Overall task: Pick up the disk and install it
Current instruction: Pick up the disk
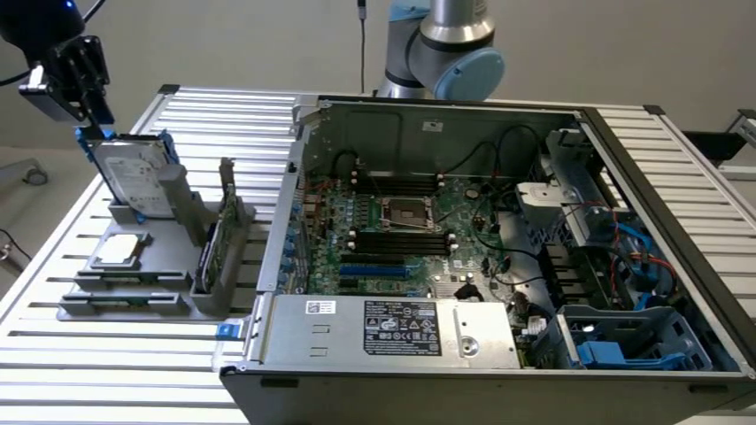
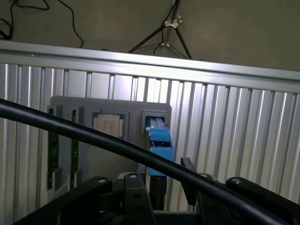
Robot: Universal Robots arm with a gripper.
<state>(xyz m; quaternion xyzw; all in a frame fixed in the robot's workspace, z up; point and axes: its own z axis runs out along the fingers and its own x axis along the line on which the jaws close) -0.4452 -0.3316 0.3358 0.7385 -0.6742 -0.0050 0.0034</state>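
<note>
We see the silver-grey, blue-railed disk (image 1: 133, 177) standing upright in the grey holder (image 1: 142, 299). The claw (image 1: 95, 113) hangs just above it, partly open.

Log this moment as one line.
gripper open | over blue-railed silver-grey metal disk | disk upright in grey rack | not installed

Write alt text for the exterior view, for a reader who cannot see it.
The end effector is at the top of the disk, which stands on edge in a grey holder on the slatted table, to the exterior view's left of an open computer case.
</note>
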